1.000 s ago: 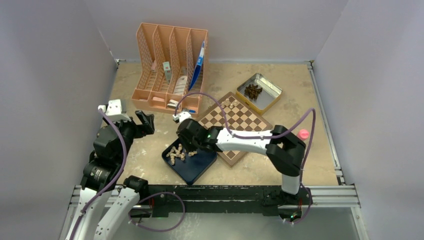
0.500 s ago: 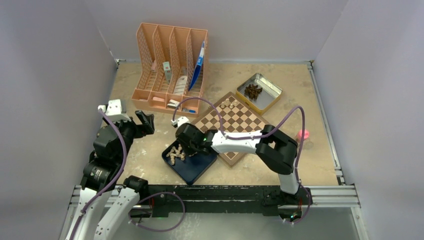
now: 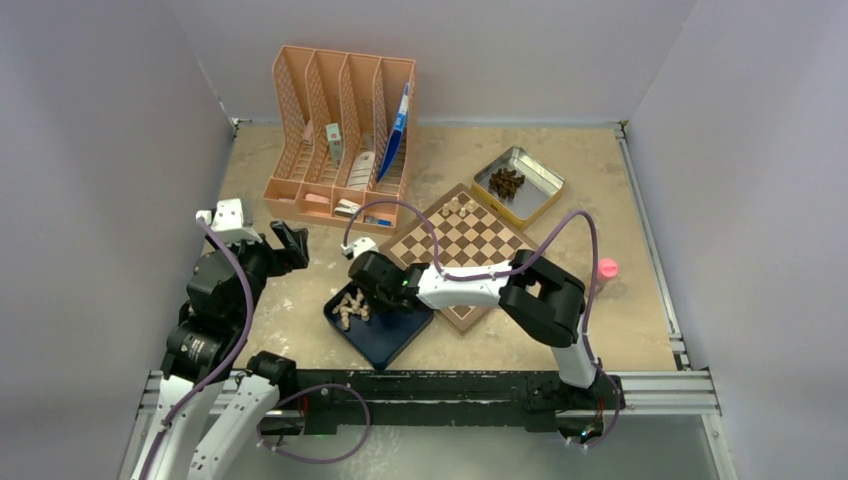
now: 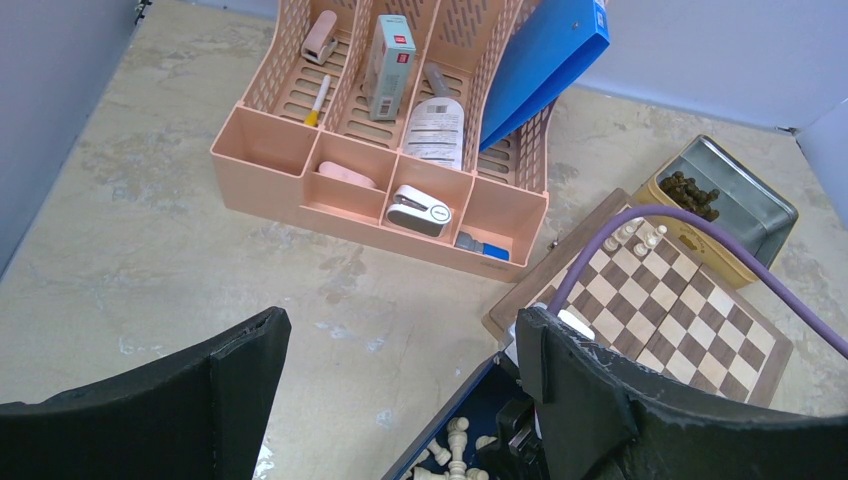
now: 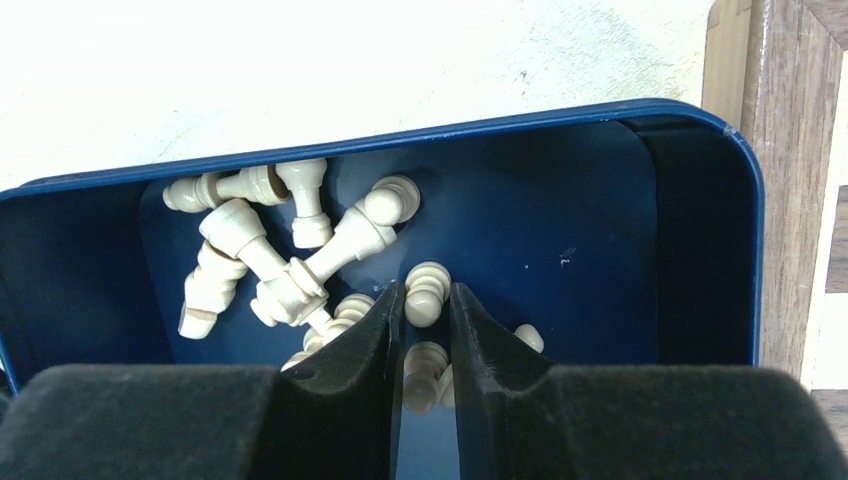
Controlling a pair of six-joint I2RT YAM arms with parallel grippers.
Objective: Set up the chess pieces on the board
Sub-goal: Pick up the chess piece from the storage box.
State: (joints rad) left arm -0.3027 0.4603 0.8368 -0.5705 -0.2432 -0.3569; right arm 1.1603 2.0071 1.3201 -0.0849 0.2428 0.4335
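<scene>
Noting right end effector (image 5: pixel 425 300) nearly closed, pinching one pale chess piece (image 5: pixel 428 284) in the blue tray (image 5: pixel 700 240); I see left end effector (image 4: pixel 402 325) wide open, holding nothing

Print on white bottle (image 4: pixel 433 128), red label on grey box (image 4: pixel 389 55), both too small to read

You're looking at a mottled beige table (image 3: pixel 450 150) boxed in by plain pale grey walls (image 3: pixel 500 50) on three sides, evenly lit, with a metal rail (image 3: pixel 680 385) along its near edge.
</scene>
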